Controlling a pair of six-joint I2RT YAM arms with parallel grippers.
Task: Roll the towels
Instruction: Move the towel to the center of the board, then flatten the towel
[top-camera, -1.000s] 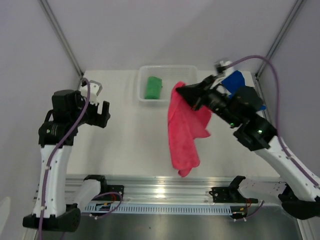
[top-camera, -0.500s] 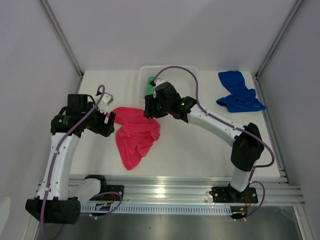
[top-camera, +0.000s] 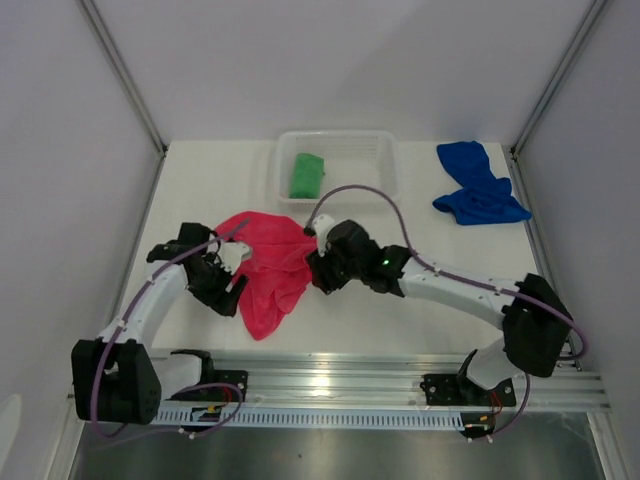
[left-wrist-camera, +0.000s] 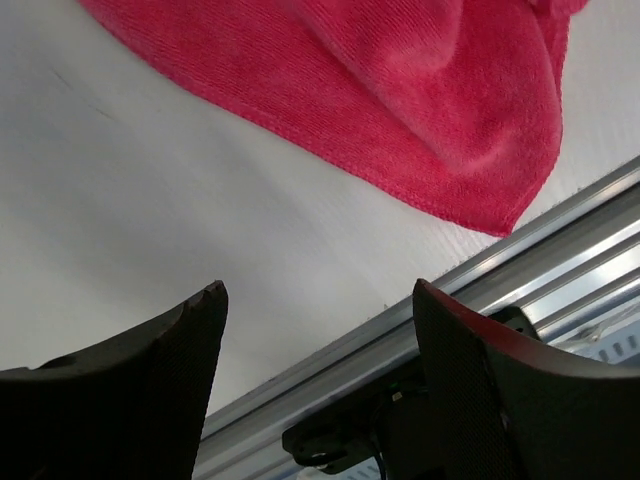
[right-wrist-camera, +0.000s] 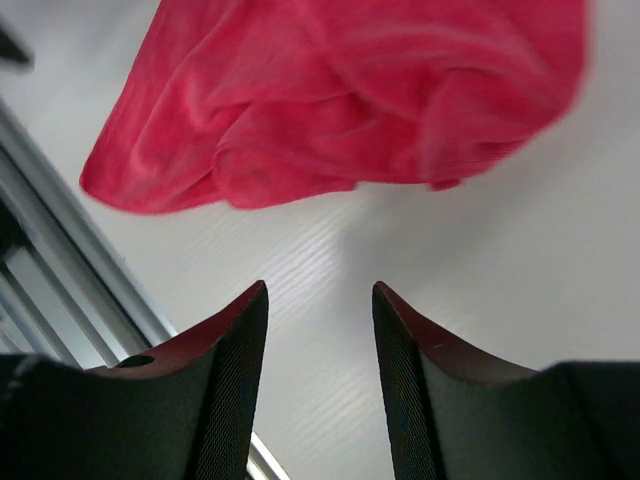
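Note:
The pink-red towel (top-camera: 266, 268) lies crumpled on the table, left of centre, and fills the top of both wrist views (left-wrist-camera: 400, 90) (right-wrist-camera: 350, 100). My left gripper (top-camera: 229, 287) sits low at its left edge. It is open with only bare table between the fingers (left-wrist-camera: 318, 300). My right gripper (top-camera: 319, 272) is at the towel's right edge, open and empty (right-wrist-camera: 320, 295), a short way off the cloth. The green towel (top-camera: 306, 174) lies rolled in the basket. At the back right the blue towel (top-camera: 478, 185) lies bunched up.
The white plastic basket (top-camera: 338, 137) stands at the back centre. An aluminium rail (top-camera: 380, 375) runs along the table's near edge, close to the towel's lower tip, and shows in the left wrist view (left-wrist-camera: 560, 240). Frame posts stand at the back corners.
The right gripper carried the hanging pink-red towel leftward, let go of it and opened; the towel now lies on the table. Both arms have come down low beside it.

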